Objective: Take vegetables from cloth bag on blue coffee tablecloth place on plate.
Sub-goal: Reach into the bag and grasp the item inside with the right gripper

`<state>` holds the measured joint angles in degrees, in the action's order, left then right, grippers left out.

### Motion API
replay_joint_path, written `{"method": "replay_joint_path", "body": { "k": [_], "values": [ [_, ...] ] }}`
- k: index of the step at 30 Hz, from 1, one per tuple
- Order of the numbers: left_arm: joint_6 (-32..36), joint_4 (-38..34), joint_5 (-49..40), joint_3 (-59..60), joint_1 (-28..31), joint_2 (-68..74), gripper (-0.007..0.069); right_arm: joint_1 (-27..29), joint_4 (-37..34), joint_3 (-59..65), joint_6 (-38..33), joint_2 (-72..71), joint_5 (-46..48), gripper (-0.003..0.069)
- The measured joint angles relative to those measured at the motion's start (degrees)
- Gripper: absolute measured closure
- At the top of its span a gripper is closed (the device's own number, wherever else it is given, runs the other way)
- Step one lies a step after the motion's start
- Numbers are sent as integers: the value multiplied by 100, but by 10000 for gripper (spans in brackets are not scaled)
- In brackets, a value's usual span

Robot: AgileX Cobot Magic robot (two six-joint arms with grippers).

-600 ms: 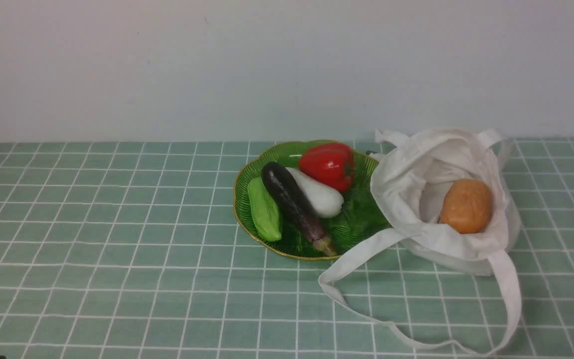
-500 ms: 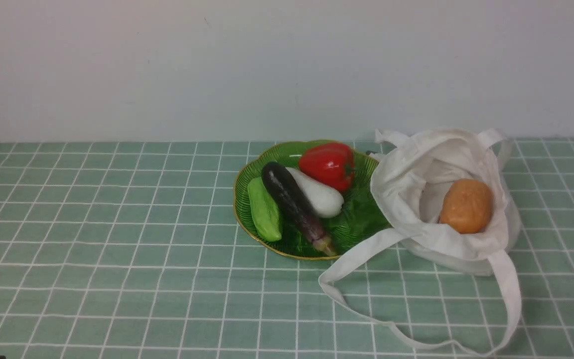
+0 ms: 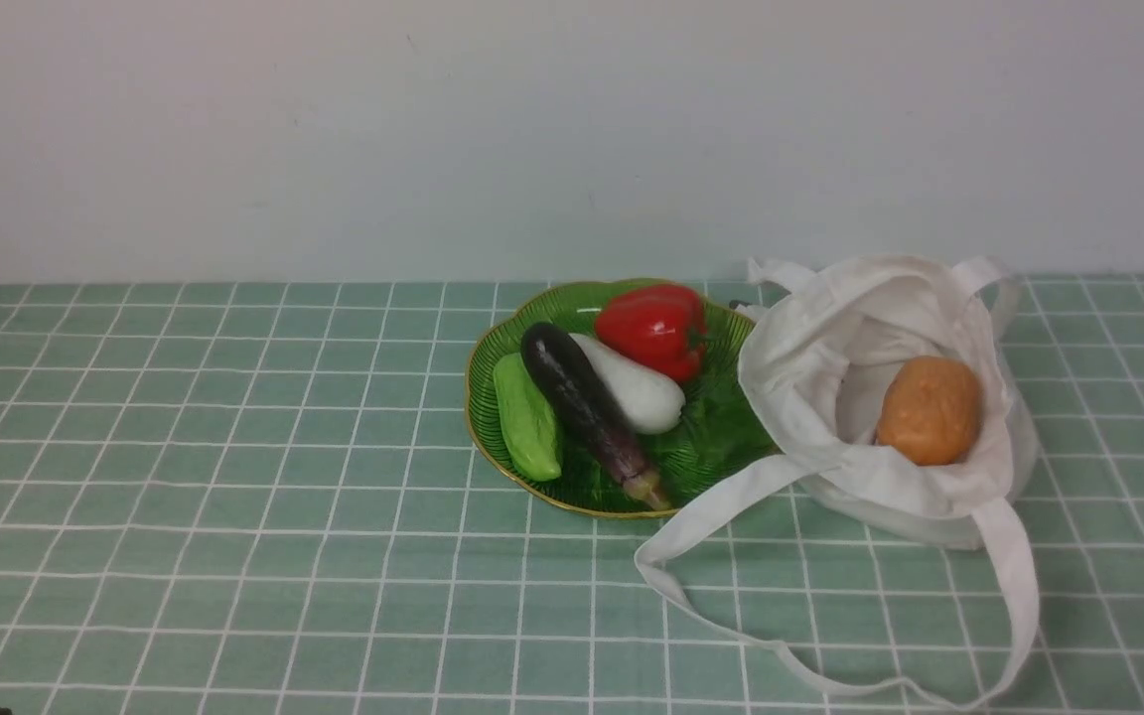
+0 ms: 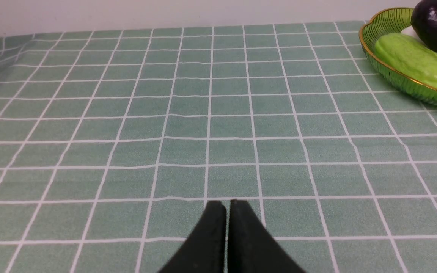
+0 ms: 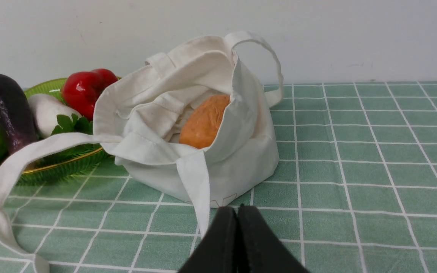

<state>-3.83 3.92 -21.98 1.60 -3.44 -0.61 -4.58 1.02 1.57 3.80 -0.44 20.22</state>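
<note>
The orange-brown potato (image 3: 929, 410) lies inside the open white cloth bag (image 3: 810, 377) at the right of the tablecloth (image 3: 234, 447). It also shows in the right wrist view (image 5: 204, 122), inside the bag (image 5: 241, 159). The dark green plate (image 3: 493, 367) with a gold rim stands just left of the bag. My right gripper (image 5: 237, 207) is shut and empty, high over the cloth in front of the bag. My left gripper (image 4: 228, 203) is shut and empty over bare cloth, away from the plate (image 4: 393, 81). Neither gripper shows in the front view.
The plate holds a red pepper (image 3: 653, 328), a white eggplant-shaped piece (image 3: 637, 387), a dark purple eggplant (image 3: 582, 402), a light green gourd (image 3: 527, 417) and green leaves. The bag's long strap (image 3: 1019, 596) loops over the cloth toward the front. A pale wall stands behind the table.
</note>
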Motion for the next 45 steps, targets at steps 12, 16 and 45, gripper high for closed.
{"method": "replay_joint_path", "body": {
  "k": [12,16,45],
  "values": [
    [0,0,0,0,0,0,632,0,0,0,0,0,0,673],
    [0,0,0,0,0,0,632,0,0,0,0,0,0,673],
    [0,0,0,0,0,0,632,0,25,11,145,0,-330,673]
  ]
}}
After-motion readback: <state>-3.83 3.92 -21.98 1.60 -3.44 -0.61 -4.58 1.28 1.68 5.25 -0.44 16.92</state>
